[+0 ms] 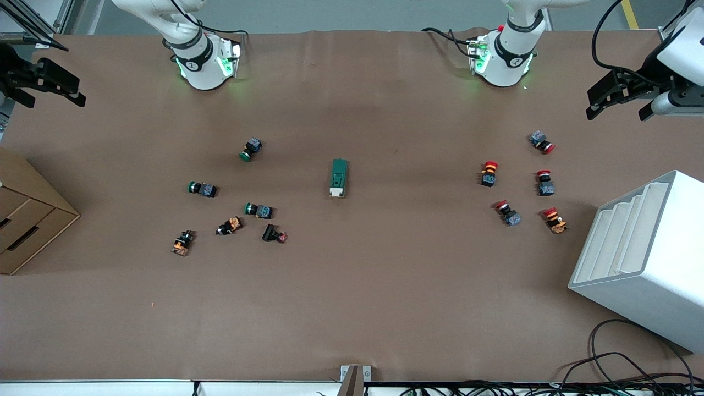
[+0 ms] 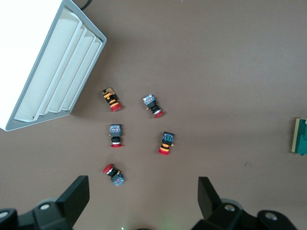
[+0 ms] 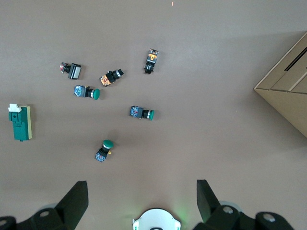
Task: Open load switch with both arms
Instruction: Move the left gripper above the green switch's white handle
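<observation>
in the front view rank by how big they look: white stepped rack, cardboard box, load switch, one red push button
1. white stepped rack, largest.
2. cardboard box; cut off by the view's edge, so its full size is unsure.
3. load switch.
4. red push button, a little smaller than the switch.

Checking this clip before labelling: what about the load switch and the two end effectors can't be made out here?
- Load switch: lever position too small to read in the front view; cut by the picture's edge in the left wrist view.
- Left end effector, over the table's left-arm end: only its fingers show in its wrist view, spread open.
- Right end effector: partly cut off in the front view; open.
</observation>
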`<state>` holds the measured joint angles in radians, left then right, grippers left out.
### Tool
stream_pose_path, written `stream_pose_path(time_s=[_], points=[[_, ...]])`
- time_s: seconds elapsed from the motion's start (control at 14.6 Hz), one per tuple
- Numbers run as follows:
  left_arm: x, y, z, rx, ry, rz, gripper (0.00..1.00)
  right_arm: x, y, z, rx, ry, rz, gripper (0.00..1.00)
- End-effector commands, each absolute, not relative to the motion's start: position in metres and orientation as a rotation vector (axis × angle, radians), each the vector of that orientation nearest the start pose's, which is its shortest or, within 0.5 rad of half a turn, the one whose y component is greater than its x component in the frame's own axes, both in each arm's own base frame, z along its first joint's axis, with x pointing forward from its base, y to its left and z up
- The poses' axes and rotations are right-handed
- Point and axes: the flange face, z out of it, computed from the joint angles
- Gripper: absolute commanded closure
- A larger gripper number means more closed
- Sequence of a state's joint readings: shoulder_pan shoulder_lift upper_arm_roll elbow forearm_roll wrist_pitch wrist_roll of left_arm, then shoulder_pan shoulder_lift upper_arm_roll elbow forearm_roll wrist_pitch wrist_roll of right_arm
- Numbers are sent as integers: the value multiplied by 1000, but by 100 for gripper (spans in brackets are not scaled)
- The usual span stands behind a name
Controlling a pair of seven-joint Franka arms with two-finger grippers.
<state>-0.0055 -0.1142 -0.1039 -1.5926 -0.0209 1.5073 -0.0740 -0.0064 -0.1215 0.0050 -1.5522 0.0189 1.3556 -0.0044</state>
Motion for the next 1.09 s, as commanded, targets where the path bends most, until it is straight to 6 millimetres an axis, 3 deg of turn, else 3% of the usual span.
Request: stream_pose_path(time_s=[0.0, 0.21, 0.34, 0.41, 0.55, 0.68, 0.75, 0.82, 1.03], points=[[504, -60, 681, -3135, 62, -55, 0, 481, 4, 678, -3109, -25, 155, 0], [507, -68, 684, -3137, 60, -67, 0, 482, 0, 678, -3107, -14, 145, 0], [523, -104, 662, -3139, 161, -61, 0, 482, 1, 679, -3103, -15, 138, 0], [526, -135, 655, -3136, 245, -113, 0, 482, 1, 679, -3103, -15, 131, 0], [533, -199, 618, -3130, 368, -143, 0, 483, 0, 680, -3093, -13, 120, 0], [536, -268, 577, -3148, 305, -147, 0, 484, 1, 681, -3084, -15, 103, 0], [530, -306, 553, -3144, 299, -128, 0, 485, 2, 681, -3084, -17, 103, 0], [528, -343, 516, -3153, 278, -82, 0, 485, 2, 681, -3084, -20, 108, 0], [495, -438, 454, -3144, 245, -125, 0, 484, 1, 680, -3096, -19, 123, 0]])
